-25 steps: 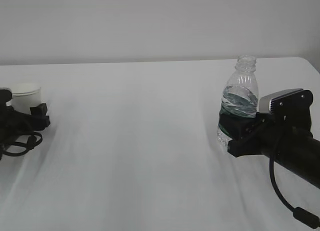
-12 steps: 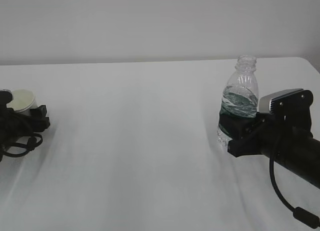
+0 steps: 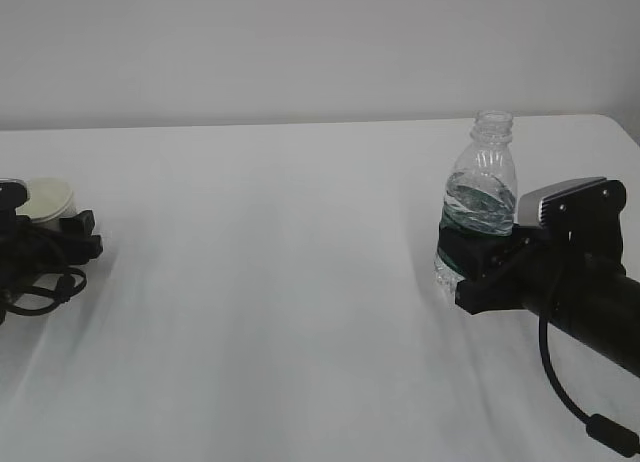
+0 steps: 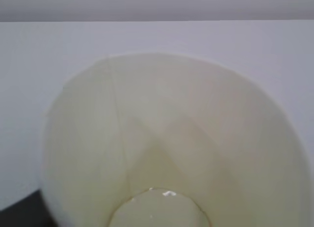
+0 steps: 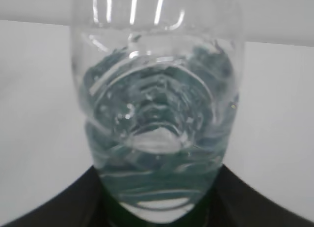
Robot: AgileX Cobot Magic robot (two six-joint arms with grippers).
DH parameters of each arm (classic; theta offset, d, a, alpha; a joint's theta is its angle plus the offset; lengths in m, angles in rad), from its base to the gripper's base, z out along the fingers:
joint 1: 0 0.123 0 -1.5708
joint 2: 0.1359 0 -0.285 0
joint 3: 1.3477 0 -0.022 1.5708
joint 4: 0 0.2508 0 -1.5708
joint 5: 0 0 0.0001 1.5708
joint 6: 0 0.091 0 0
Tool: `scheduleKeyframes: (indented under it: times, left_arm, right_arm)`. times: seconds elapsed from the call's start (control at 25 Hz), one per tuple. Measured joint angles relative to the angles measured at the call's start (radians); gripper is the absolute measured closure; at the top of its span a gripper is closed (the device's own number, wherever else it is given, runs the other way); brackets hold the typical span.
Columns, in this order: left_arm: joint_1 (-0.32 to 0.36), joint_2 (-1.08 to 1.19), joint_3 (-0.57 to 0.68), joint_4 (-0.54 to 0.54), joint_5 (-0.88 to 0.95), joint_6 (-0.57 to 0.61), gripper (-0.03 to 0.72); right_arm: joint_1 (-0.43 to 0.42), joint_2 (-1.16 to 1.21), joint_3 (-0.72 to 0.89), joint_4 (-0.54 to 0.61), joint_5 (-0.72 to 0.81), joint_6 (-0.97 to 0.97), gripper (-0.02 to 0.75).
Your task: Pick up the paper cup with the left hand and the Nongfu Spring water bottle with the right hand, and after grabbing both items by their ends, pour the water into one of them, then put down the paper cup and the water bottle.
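White tabletop (image 3: 300, 282) carries both task items, well apart. At the far left edge of the exterior view, the paper cup (image 3: 47, 197) sits at the left claw (image 3: 60, 232), tipped so its mouth faces up and towards the camera. The left wrist view looks straight down into the cream interior to the round bottom, so the cup's long axis runs roughly along that claw's line of sight. Whether the left claw actually clamps the cup I cannot tell, since its fingers are mostly hidden or cropped.

On the right, the Nongfu Spring water bottle (image 3: 478, 207) stands upright, long axis vertical, its capless neck pointing up. The right claw (image 3: 470, 257) is clenched around its lower body at the dark label band, and the water (image 3: 480, 204) sits level inside. The bottle's base appears to be at or just above the tabletop.

Judging by this, the grasping step is in hand: bottle secured, cup being taken. The next move likely calls for a firm hold on the cup, righting it, lifting both, and bringing the bottle's neck over the cup's rim before tilting
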Motion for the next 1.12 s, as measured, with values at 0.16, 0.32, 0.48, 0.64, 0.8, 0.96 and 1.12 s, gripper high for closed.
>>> scheduleKeyframes:
  times: [0.16,0.32,0.48,0.64,0.8,0.96,1.12]
  left_arm:
    - [0.0,0.0,-0.001,0.046,-0.005,0.0,0.206]
    - [0.0,-0.025,-0.001,0.093,-0.005,0.0,0.211]
    - [0.0,-0.069,0.004,0.152,-0.005,0.0,0.211]
    - [0.0,-0.106,0.032,0.216,-0.005,0.0,0.213]
    - [0.0,-0.115,0.04,0.326,-0.005,0.0,0.214]
    - [0.0,-0.117,0.043,0.476,-0.005,-0.065,0.214]
    - [0.0,-0.117,0.043,0.597,-0.005,-0.2,0.214]
  right_arm:
    - [0.0,0.0,0.0,0.0,0.0,0.0,0.409]
    - [0.0,0.0,0.0,0.0,0.0,0.0,0.409]
    - [0.0,0.0,0.0,0.002,0.0,0.0,0.409]
    - [0.0,0.0,0.0,0.013,0.0,0.0,0.409]
    - [0.0,0.0,0.0,0.018,0.0,-0.013,0.409]
    - [0.0,0.0,0.0,0.02,0.0,-0.016,0.409]
    - [0.0,0.0,0.0,0.02,0.0,-0.018,0.409]
